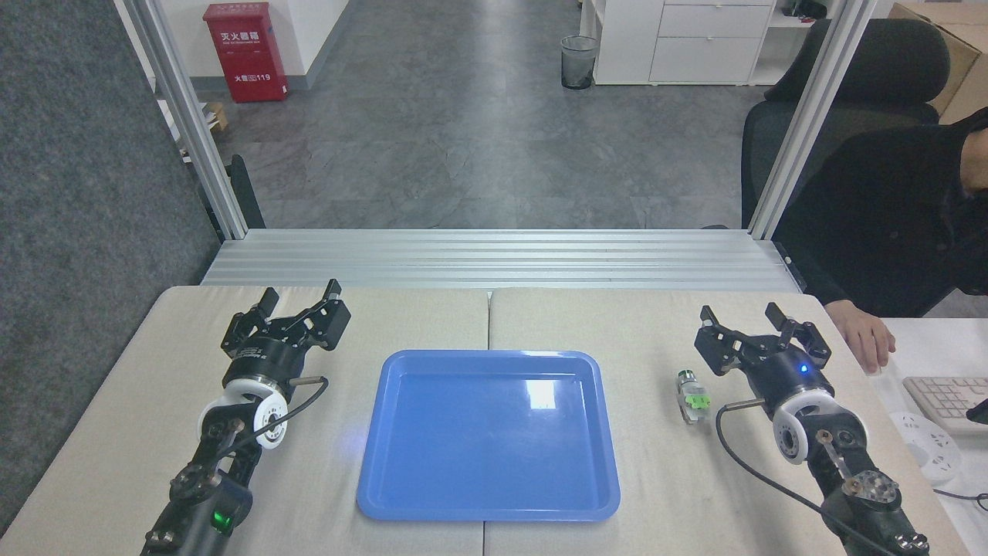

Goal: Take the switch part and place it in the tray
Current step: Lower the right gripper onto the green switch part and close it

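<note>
A small switch part (692, 396) lies on the table between the empty blue tray (488, 505) and the right gripper (742, 316), whose jaws, like the left gripper (301, 293)'s, are spread and empty; an off-centre pinch could roll it away.

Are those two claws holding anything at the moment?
No. Both the left gripper and right gripper have open, empty jaws. The switch part lies on the table, between the tray and the right gripper.
</note>
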